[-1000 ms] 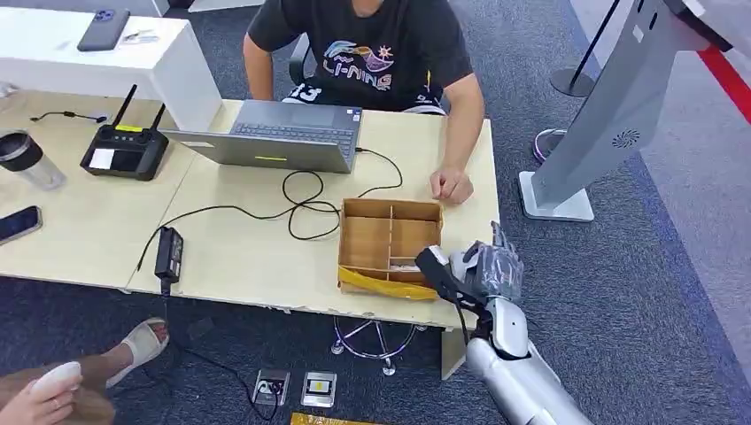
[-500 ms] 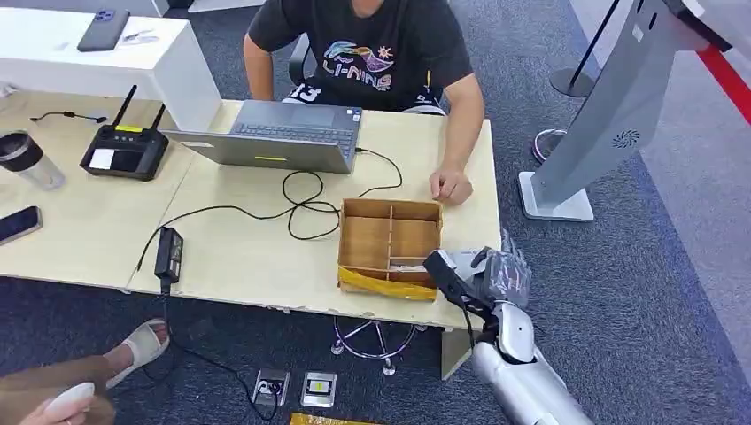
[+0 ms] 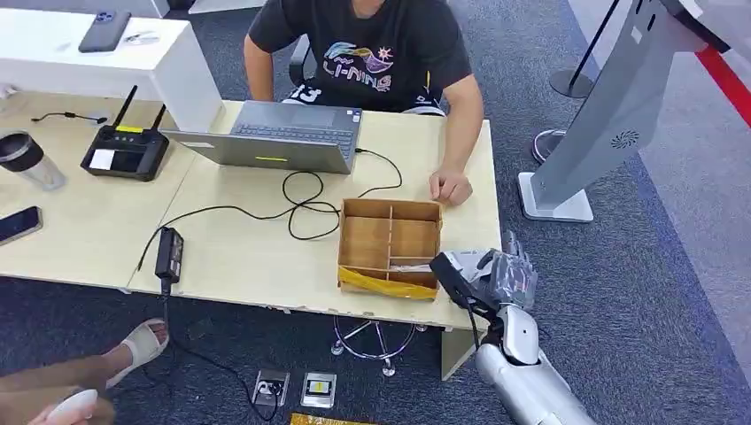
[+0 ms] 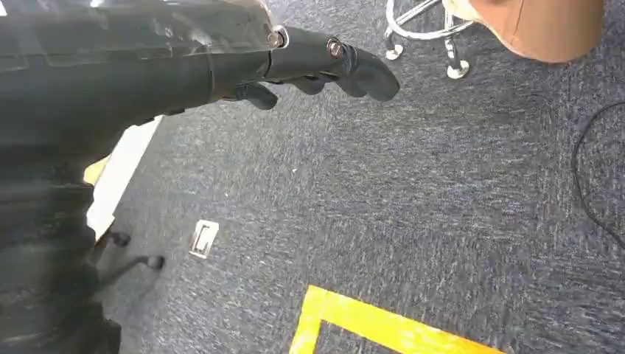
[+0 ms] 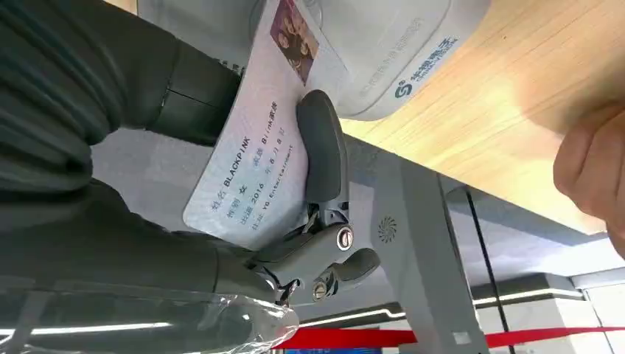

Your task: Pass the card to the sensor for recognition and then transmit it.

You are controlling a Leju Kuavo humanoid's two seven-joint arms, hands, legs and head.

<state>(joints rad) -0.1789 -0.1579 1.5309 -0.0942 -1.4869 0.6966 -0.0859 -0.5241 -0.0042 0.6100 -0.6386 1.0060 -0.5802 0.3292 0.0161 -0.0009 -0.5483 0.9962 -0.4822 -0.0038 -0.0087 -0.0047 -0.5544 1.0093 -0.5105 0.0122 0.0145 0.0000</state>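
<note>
Pale wood bench (image 3: 266, 257), head view, left to right: a laptop (image 3: 274, 137) is sitting at the far edge with a person behind it, black cables (image 3: 301, 199) are trailing toward the middle, a divided cardboard box (image 3: 390, 243) is sitting near the front edge, and the right robot hand (image 3: 487, 274) is hovering just beside the box at the bench's right corner. A grey kiosk (image 3: 611, 115) is standing on the carpet further right.

Progress, as a judgement: the card (image 5: 254, 155) is already in the right robot hand, pinched flat between thumb and fingers, so the pickup is looking done. It is lying close against a white card reader (image 5: 383, 51) on the bench; whether it is touching cannot be told. Recognition and the handover are looking still to come.

Views compared: the right wrist view is giving the card's printed face and the reader, which the head view is leaving too small to read. The left wrist view is showing the left robot hand (image 4: 324, 66) hanging over grey carpet, fingers loosely extended, holding nothing.
</note>
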